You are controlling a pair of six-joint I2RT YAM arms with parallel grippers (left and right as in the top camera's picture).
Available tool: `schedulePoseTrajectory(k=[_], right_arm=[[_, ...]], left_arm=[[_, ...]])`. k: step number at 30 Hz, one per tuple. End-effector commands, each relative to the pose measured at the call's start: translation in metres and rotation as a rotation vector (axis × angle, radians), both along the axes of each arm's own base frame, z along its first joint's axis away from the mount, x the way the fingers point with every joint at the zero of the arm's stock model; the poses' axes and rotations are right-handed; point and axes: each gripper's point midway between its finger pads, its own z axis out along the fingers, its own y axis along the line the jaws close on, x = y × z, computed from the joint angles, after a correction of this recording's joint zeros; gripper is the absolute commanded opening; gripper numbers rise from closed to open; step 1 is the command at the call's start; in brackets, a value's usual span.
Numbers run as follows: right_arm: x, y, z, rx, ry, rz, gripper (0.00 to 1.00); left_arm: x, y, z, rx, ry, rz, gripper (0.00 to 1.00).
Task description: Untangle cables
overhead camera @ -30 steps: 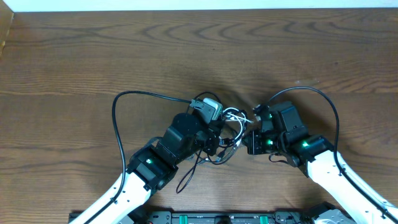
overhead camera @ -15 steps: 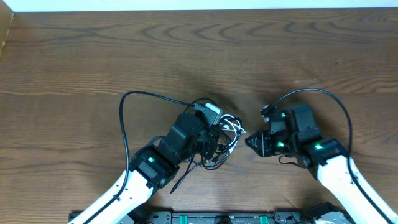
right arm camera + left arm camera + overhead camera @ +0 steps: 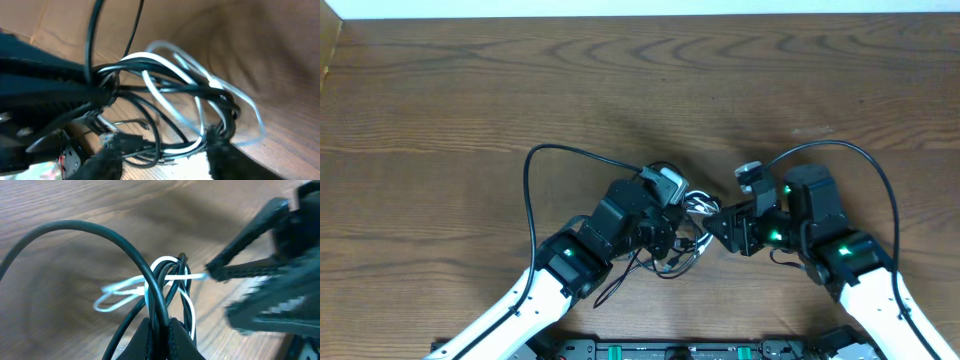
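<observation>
The cables [image 3: 688, 222], thin black cords and a white one, lie bunched in a tangle between my two grippers at the table's front middle. My left gripper [image 3: 665, 238] is shut on a bundle of black strands [image 3: 167, 292], with the white cable [image 3: 120, 290] looping out to the left past its fingers [image 3: 181, 339]. My right gripper [image 3: 716, 222] stands open at the tangle's right side. In its wrist view the cables [image 3: 170, 100] run across the gap between its fingers [image 3: 227, 159], and the white loop [image 3: 200, 75] reaches beyond them.
A thick black arm cable [image 3: 545, 155] arcs out to the left of the left wrist; another [image 3: 865, 165] loops over the right arm. The wooden table [image 3: 640, 90] stretches away behind the tangle, with its far edge at the top.
The right gripper has opened from shut, drawn back a little and come in again at the tangle. The left arm and the held bundle have shifted slightly toward the table's front.
</observation>
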Motion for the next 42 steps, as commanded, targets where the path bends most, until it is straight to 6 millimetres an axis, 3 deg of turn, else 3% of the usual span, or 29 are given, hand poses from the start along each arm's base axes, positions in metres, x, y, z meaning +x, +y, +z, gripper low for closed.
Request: schedulePoseTrajectory(k=[1, 5, 11, 12, 13, 14, 16, 20, 25, 27, 32, 36, 39, 42], right_arm=[[-0.002, 0.005, -0.009, -0.011, 0.022, 0.031, 0.32], [-0.004, 0.007, -0.01, 0.0, 0.037, 0.044, 0.01], [-0.006, 0.006, -0.011, -0.004, 0.045, 0.043, 0.01], [-0.006, 0.006, -0.011, -0.005, 0.043, 0.044, 0.04], [-0.006, 0.006, -0.011, -0.007, 0.039, 0.048, 0.22], [-0.005, 0.006, -0.011, -0.013, 0.021, 0.063, 0.51], [-0.005, 0.006, -0.011, -0.023, -0.003, 0.085, 0.56], [-0.006, 0.007, -0.012, -0.029, -0.007, 0.091, 0.49], [-0.006, 0.008, -0.012, -0.029, -0.007, 0.093, 0.1], [-0.008, 0.009, -0.011, -0.02, -0.003, 0.101, 0.01], [-0.016, 0.015, -0.005, 0.03, 0.02, 0.141, 0.01], [-0.027, 0.02, 0.015, 0.144, 0.008, 0.219, 0.01], [-0.023, 0.008, 0.032, 0.202, -0.017, 0.183, 0.01], [-0.01, -0.025, 0.048, 0.212, -0.074, 0.049, 0.01]], left_arm=[[-0.005, -0.006, 0.006, -0.027, 0.0, -0.042, 0.08], [-0.005, -0.006, 0.006, -0.027, 0.0, -0.042, 0.08], [-0.005, -0.006, 0.006, -0.026, 0.0, -0.042, 0.08], [-0.005, -0.006, 0.006, -0.027, -0.001, -0.042, 0.08], [-0.005, -0.006, 0.006, -0.027, 0.0, -0.042, 0.08], [-0.005, -0.006, 0.006, -0.027, 0.0, -0.042, 0.08], [-0.005, -0.006, 0.006, -0.027, -0.001, -0.042, 0.08], [-0.006, -0.007, 0.006, -0.031, 0.002, -0.049, 0.08], [-0.007, -0.007, 0.006, -0.034, 0.005, -0.054, 0.08], [-0.007, -0.007, 0.006, -0.034, 0.005, -0.054, 0.07], [-0.007, -0.007, 0.006, -0.034, 0.005, -0.053, 0.08], [-0.007, -0.007, 0.006, -0.033, 0.005, -0.053, 0.08], [-0.007, -0.007, 0.006, -0.033, 0.005, -0.053, 0.07], [-0.007, -0.006, 0.005, -0.027, 0.008, -0.05, 0.08]])
